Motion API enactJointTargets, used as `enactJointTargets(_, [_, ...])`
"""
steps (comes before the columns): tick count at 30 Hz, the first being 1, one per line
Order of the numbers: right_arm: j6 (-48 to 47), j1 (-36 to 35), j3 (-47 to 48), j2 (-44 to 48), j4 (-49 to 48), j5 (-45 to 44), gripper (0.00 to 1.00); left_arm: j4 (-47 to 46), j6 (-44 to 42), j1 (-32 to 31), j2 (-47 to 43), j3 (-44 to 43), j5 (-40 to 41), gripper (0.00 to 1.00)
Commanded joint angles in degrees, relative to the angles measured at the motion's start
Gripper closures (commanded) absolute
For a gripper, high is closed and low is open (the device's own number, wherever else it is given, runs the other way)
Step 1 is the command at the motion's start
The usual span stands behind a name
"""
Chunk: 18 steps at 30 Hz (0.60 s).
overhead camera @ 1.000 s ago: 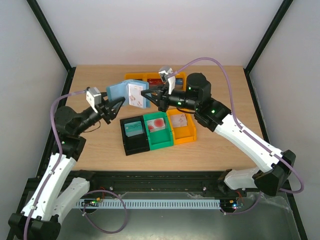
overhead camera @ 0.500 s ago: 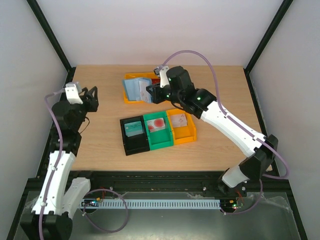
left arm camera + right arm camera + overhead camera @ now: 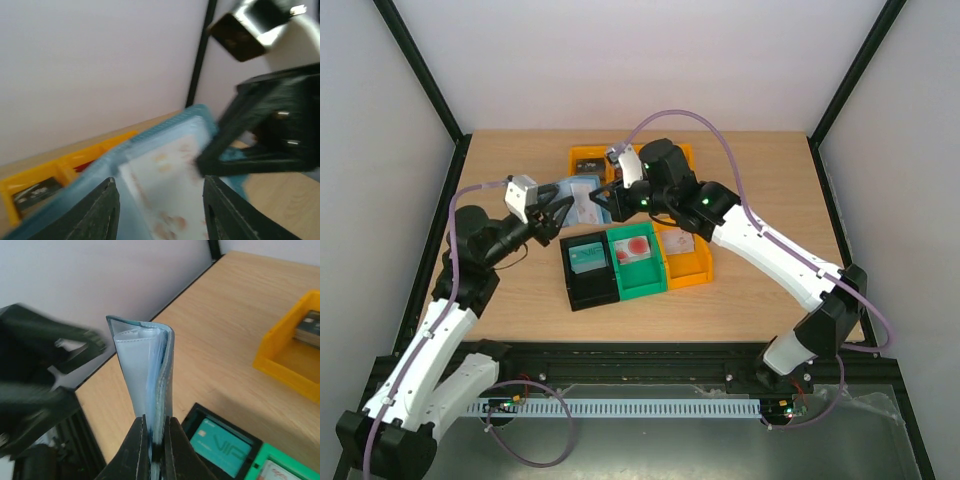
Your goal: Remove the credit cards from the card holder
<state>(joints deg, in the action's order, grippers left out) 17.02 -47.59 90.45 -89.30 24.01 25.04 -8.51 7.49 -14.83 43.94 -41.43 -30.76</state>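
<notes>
the card holder (image 3: 142, 365) is off the table, standing on edge left of the middle of the right wrist frame. its folded edge is toward the top and pale blue sleeves show inside. the right gripper (image 3: 155, 442) pinches its lower edge, fingers (image 3: 137, 450) narrow with only the holder between them. in the top frame you see the holder left of centre, just behind the black bin (image 3: 588, 285). the left gripper (image 3: 558, 212) meets it from the left. in the left wrist frame its fingers (image 3: 107, 210) stand wide apart with the blurred holder in the gap, and you cannot tell whether they touch it. a pale card (image 3: 170, 170) with small printed marks faces that camera from the holder. in the middle of the top frame a teal card (image 3: 588, 257) lies in the black bin, a red-marked card (image 3: 636, 247) in the green bin (image 3: 642, 280), and another card (image 3: 680, 240) in the orange bin (image 3: 692, 268). more orange bins (image 3: 588, 160) sit toward the top of the table (image 3: 520, 290).
</notes>
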Motion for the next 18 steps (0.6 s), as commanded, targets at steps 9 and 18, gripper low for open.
enactJointTargets(9, [-1.80, -0.57, -4.24, 5.86, -9.99, 13.78, 0.98, 0.55, -0.62, -0.03, 0.90, 0.40, 10.74, 0.79])
enactJointTargets(18, [0.47, 0.89, -3.34, 6.85, -12.46, 15.28, 0.98, 0.88, 3.49, 2.25, 0.21, 2.36, 14.71, 0.66])
